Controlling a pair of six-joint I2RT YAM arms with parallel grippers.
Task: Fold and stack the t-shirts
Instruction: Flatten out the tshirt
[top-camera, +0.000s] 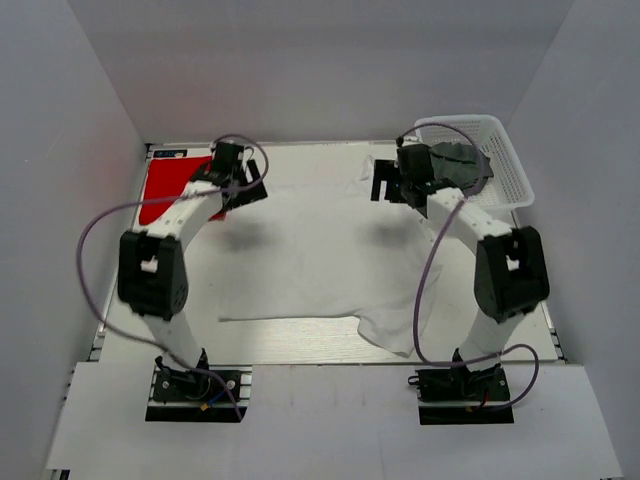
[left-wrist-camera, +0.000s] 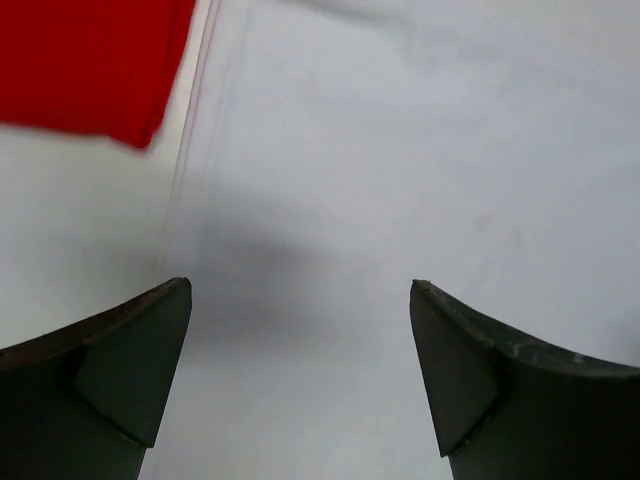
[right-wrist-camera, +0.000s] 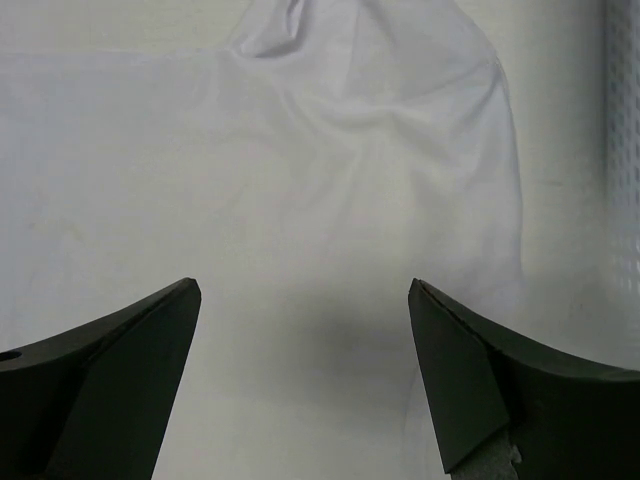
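Observation:
The white t-shirt (top-camera: 310, 265) lies spread flat across the middle of the table, one sleeve hanging toward the front right. The red t-shirt (top-camera: 165, 190) lies folded at the back left; its corner shows in the left wrist view (left-wrist-camera: 90, 65). The dark grey-green t-shirt (top-camera: 455, 165) sits bunched in the basket. My left gripper (top-camera: 240, 190) is open above the white shirt's back left edge (left-wrist-camera: 400, 150). My right gripper (top-camera: 392, 188) is open above the shirt's back right sleeve (right-wrist-camera: 400, 170). Both are empty.
The white plastic lattice basket (top-camera: 505, 160) stands at the back right corner; its wall shows in the right wrist view (right-wrist-camera: 622, 150). White walls enclose the table on three sides. Purple cables loop from both arms.

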